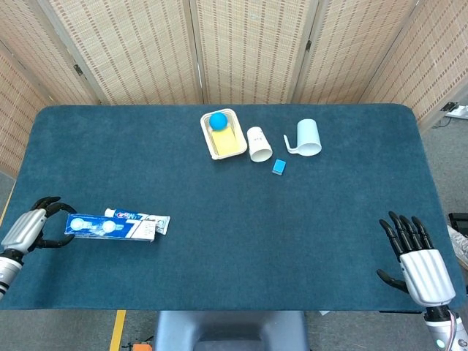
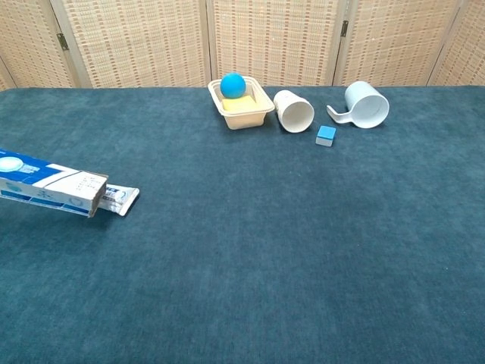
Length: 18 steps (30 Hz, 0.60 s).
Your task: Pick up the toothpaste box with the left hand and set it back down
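Observation:
The blue and white toothpaste box (image 1: 110,227) is held almost flat, low over the table's left front, and shows in the chest view as a long toothpaste box (image 2: 49,189). My left hand (image 1: 29,230) grips its left end at the table edge, fingers curled around it. A toothpaste tube (image 1: 139,216) lies on the cloth just behind the box, its crimped end (image 2: 121,199) peeking out past the box's open end. My right hand (image 1: 417,259) hovers at the front right corner with fingers spread and nothing in it. Neither hand appears in the chest view.
At the back middle stands a cream tray (image 1: 232,146) holding a blue ball (image 1: 218,121). Beside it lie a tipped paper cup (image 1: 259,143), a small blue cube (image 1: 278,167) and a white mug (image 1: 308,137) on its side. A woven screen closes off the back.

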Each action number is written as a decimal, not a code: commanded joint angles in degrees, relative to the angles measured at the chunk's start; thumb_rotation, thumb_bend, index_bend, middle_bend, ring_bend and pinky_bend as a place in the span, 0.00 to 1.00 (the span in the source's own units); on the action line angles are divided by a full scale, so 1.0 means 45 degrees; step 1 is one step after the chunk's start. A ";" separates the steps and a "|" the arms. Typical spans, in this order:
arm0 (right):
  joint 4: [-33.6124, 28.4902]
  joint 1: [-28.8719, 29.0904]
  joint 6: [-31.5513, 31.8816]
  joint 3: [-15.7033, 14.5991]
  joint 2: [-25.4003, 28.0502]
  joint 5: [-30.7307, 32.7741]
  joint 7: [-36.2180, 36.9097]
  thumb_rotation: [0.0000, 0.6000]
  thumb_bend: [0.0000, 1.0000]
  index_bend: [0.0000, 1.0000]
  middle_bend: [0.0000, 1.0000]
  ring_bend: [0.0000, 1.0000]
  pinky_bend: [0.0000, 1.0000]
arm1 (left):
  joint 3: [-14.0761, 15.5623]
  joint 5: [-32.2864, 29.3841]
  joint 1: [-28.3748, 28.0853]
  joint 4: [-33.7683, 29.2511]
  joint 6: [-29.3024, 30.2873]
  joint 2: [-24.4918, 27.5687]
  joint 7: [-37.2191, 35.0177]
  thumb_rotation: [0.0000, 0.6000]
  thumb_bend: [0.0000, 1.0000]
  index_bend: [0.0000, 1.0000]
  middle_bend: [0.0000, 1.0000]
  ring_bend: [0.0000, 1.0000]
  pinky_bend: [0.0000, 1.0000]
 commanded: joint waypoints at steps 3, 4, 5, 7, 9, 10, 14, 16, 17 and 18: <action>-0.0014 -0.0029 0.0052 0.0035 -0.0013 0.0046 -0.0025 1.00 0.13 0.00 0.00 0.00 0.00 | 0.0434 -0.0083 -0.0232 0.0232 -0.0689 0.0011 -0.0234 1.00 0.28 0.13 0.11 0.00 0.00; -0.0016 -0.0033 0.0061 0.0041 -0.0014 0.0051 -0.0024 1.00 0.13 0.00 0.00 0.00 0.00 | 0.0502 -0.0146 -0.0283 0.0206 -0.0874 0.0056 -0.0175 1.00 0.26 0.08 0.08 0.00 0.00; -0.0016 -0.0036 0.0068 0.0044 -0.0014 0.0051 -0.0029 1.00 0.13 0.00 0.00 0.00 0.00 | 0.0540 -0.0219 -0.0329 0.0149 -0.1010 0.0109 -0.0110 1.00 0.24 0.04 0.04 0.00 0.00; -0.0013 -0.0038 0.0067 0.0039 -0.0014 0.0044 -0.0029 1.00 0.13 0.00 0.00 0.00 0.00 | 0.0560 -0.0394 -0.0351 -0.0009 -0.1065 0.0216 0.0072 1.00 0.23 0.00 0.01 0.00 0.00; -0.0012 -0.0039 0.0066 0.0045 -0.0011 0.0055 -0.0026 1.00 0.13 0.00 0.00 0.00 0.00 | 0.0574 -0.0562 -0.0318 -0.0239 -0.1037 0.0382 0.0335 1.00 0.22 0.00 0.00 0.00 0.00; -0.0013 -0.0045 0.0080 0.0055 -0.0006 0.0066 -0.0019 1.00 0.13 0.00 0.00 0.00 0.00 | 0.0593 -0.0632 -0.0269 -0.0459 -0.0953 0.0524 0.0497 1.00 0.22 0.00 0.00 0.00 0.00; 0.0001 -0.0139 0.0295 0.0162 -0.0010 0.0178 -0.0039 1.00 0.13 0.00 0.00 0.00 0.00 | 0.0549 -0.1073 0.0296 -0.1378 0.0179 0.0986 0.2104 1.00 0.22 0.00 0.00 0.00 0.00; 0.0014 -0.0199 0.0405 0.0224 -0.0017 0.0277 -0.0010 1.00 0.13 0.00 0.00 0.00 0.00 | 0.0503 -0.1241 0.0932 -0.2003 0.1599 0.0978 0.3609 1.00 0.23 0.00 0.00 0.00 0.00; 0.0016 -0.0212 0.0409 0.0228 0.0001 0.0308 0.0049 1.00 0.13 0.00 0.00 0.00 0.00 | 0.0502 -0.1258 0.1235 -0.2230 0.2301 0.0905 0.4389 1.00 0.23 0.00 0.00 0.00 0.00; 0.0020 -0.0213 0.0398 0.0242 0.0023 0.0351 0.0111 1.00 0.13 0.00 0.00 0.00 0.00 | 0.0506 -0.1242 0.1560 -0.2440 0.3055 0.0772 0.5161 1.00 0.23 0.00 0.00 0.00 0.00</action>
